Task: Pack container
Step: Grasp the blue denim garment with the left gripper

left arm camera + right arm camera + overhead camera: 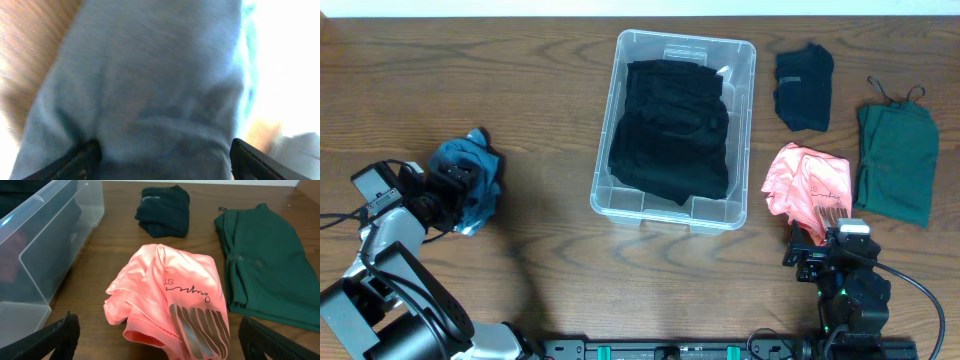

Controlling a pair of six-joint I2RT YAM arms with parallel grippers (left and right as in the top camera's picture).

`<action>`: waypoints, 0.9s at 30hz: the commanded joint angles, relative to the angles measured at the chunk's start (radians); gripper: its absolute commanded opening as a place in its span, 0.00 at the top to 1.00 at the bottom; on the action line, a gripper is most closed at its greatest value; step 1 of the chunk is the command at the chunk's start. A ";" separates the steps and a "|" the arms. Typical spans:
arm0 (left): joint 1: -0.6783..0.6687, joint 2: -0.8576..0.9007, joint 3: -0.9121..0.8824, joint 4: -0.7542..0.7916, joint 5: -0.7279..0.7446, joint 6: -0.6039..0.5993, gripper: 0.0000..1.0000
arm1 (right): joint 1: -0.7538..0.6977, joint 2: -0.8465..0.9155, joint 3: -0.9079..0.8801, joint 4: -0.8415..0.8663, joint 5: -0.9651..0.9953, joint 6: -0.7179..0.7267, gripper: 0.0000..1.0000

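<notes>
The clear rectangular plastic container [740, 140] looks stiff and light, best taken by its rim; left gripper [165, 147] and right gripper [159, 322] both gape.

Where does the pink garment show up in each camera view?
Overhead: the pink garment lies lower right, between the container and the green garment.
Left wrist: not in it; blue cloth fills the picture.
Right wrist: the pink garment lies in the centre, low in the picture.
Shared landmark: the green garment lies just right of it in both the overhead and right wrist views.
</notes>
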 commanded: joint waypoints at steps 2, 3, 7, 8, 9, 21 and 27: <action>-0.001 -0.018 0.008 0.002 0.185 -0.058 0.17 | -0.010 -0.004 -0.002 -0.002 0.000 0.013 0.01; -0.001 -0.032 0.008 0.002 0.202 -0.058 0.17 | -0.010 -0.004 -0.002 -0.002 0.000 0.013 0.01; -0.001 -0.114 0.008 0.002 0.292 -0.063 0.17 | -0.010 -0.004 -0.002 -0.002 0.000 0.013 0.01; -0.001 -0.135 0.008 0.002 0.309 -0.072 0.16 | -0.010 -0.004 -0.002 -0.002 0.000 0.013 0.01; -0.001 -0.163 0.008 0.001 0.330 -0.082 0.16 | -0.010 -0.004 -0.002 -0.002 0.000 0.013 0.01; 0.050 -0.359 0.008 -0.121 0.050 -0.012 0.16 | -0.010 -0.004 -0.002 -0.002 0.000 0.013 0.01; 0.059 -0.319 0.008 -0.180 -0.278 0.071 0.16 | -0.010 -0.004 -0.002 -0.002 0.000 0.013 0.01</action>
